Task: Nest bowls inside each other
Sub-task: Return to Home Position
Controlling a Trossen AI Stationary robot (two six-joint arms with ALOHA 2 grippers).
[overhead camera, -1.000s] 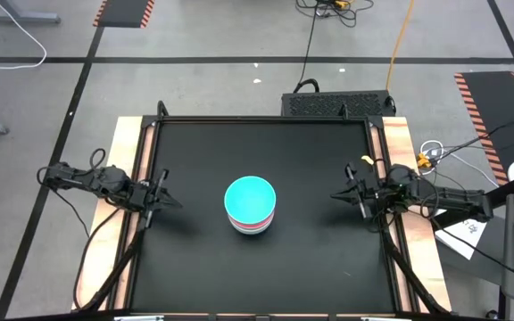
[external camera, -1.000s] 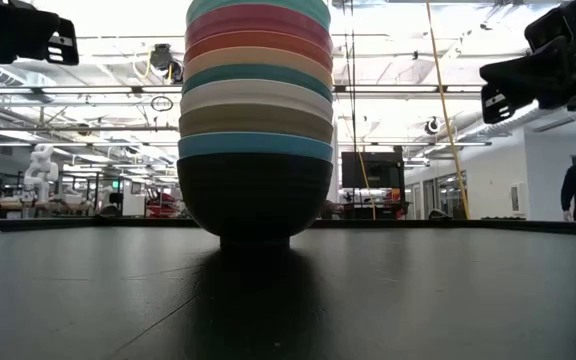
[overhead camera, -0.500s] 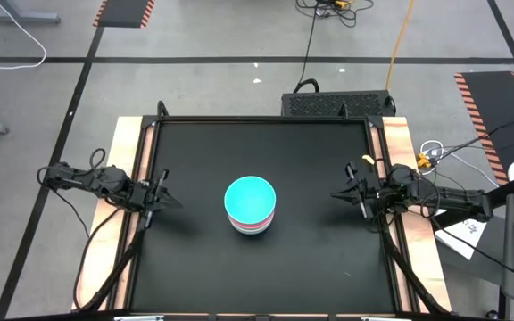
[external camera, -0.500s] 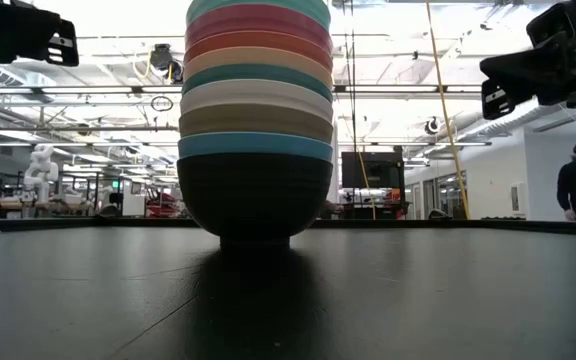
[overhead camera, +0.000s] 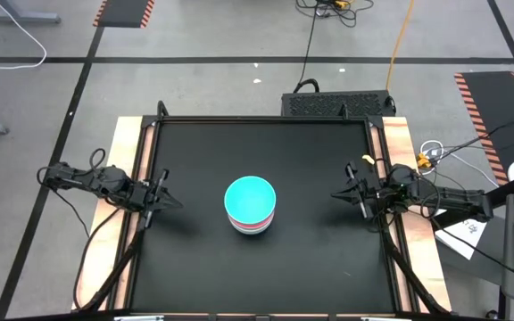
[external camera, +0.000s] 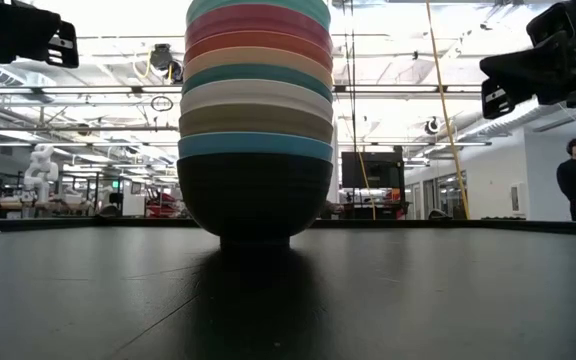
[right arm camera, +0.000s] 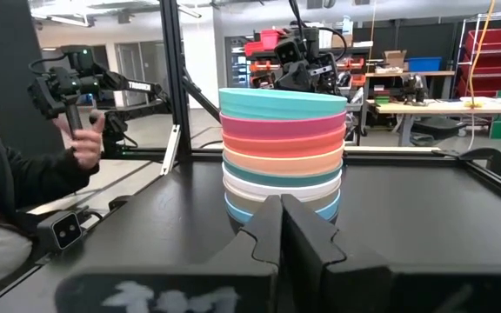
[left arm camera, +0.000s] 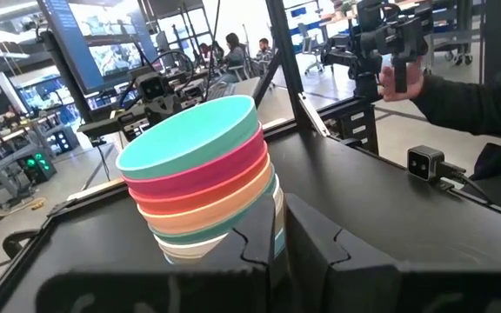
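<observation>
Sitting nested, the bowls [overhead camera: 250,204] lie between left hand [overhead camera: 175,202] and right hand [overhead camera: 335,195] (both closed).

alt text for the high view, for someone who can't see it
A stack of nested bowls, turquoise on top, stands at the middle of a black table. The left gripper and right gripper hang by its side edges, pointing inward, clear of the stack.
</observation>
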